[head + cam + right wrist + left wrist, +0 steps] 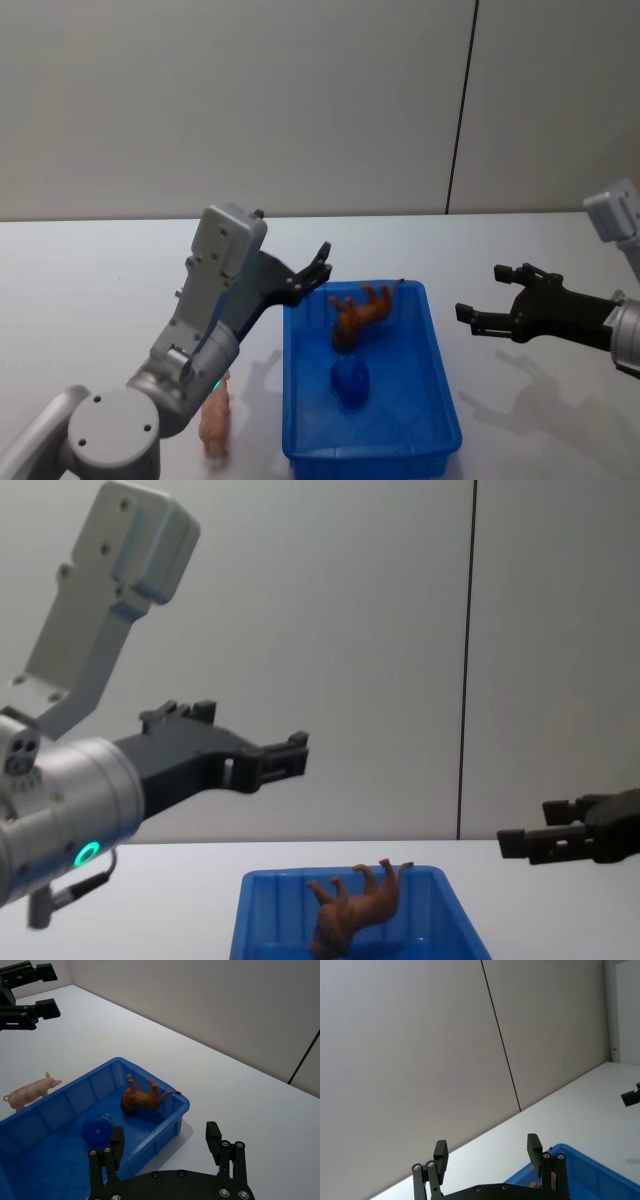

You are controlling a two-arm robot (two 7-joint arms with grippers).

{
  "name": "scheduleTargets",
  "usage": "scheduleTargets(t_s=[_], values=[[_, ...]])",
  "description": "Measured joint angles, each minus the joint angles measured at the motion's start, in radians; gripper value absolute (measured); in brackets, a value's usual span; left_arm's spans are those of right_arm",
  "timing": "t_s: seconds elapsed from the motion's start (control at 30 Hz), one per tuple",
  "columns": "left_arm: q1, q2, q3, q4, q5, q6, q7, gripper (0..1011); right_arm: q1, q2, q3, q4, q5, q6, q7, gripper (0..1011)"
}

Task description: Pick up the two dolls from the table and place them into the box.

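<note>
The reddish-brown doll [360,312] [141,1100] [355,910] lies legs up at the far end of the blue box [440,400] [45,1115] [258,910]. The pale pink doll [215,425] [30,1092] stands on the white table [100,300] just left of the box, partly hidden behind my left arm. My left gripper [322,262] [487,1152] [262,742] is open and empty, raised above the box's far left corner. Open and empty too, my right gripper [482,292] [165,1140] [530,825] hovers to the right of the box.
A small blue ball [348,383] [97,1130] rests in the middle of the box. A grey wall with a dark vertical seam [460,120] runs behind the table. Bare tabletop lies to the right of the box.
</note>
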Motion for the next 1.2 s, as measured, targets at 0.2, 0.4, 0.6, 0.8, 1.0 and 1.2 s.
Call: scheduleTargets(t_s=[0.2, 0.4, 0.6, 0.8, 1.0, 1.2], values=[[0.04, 0.027, -0.005, -0.034, -0.026, 0.049, 0.041, 1001, -0.011, 0.011, 0.006, -0.008, 0.007, -0.004, -0.003, 1001], [0.088, 0.06, -0.011, -0.068, -0.059, 0.093, 0.086, 1001, -0.018, 0.018, 0.009, -0.012, 0.01, -0.006, -0.004, 1001], [0.147, 0.097, -0.016, -0.103, -0.104, 0.136, 0.137, 1001, -0.022, 0.022, 0.011, -0.015, 0.012, -0.008, -0.005, 1001], [0.201, 0.13, -0.021, -0.126, -0.147, 0.17, 0.179, 1001, -0.025, 0.025, 0.012, -0.017, 0.014, -0.008, -0.005, 1001], [0.239, 0.15, -0.024, -0.136, -0.179, 0.193, 0.201, 1001, -0.026, 0.027, 0.013, -0.018, 0.015, -0.009, -0.006, 1001], [0.266, 0.161, -0.026, -0.137, -0.196, 0.208, 0.207, 1001, -0.027, 0.028, 0.014, -0.019, 0.015, -0.01, -0.006, 1001]])
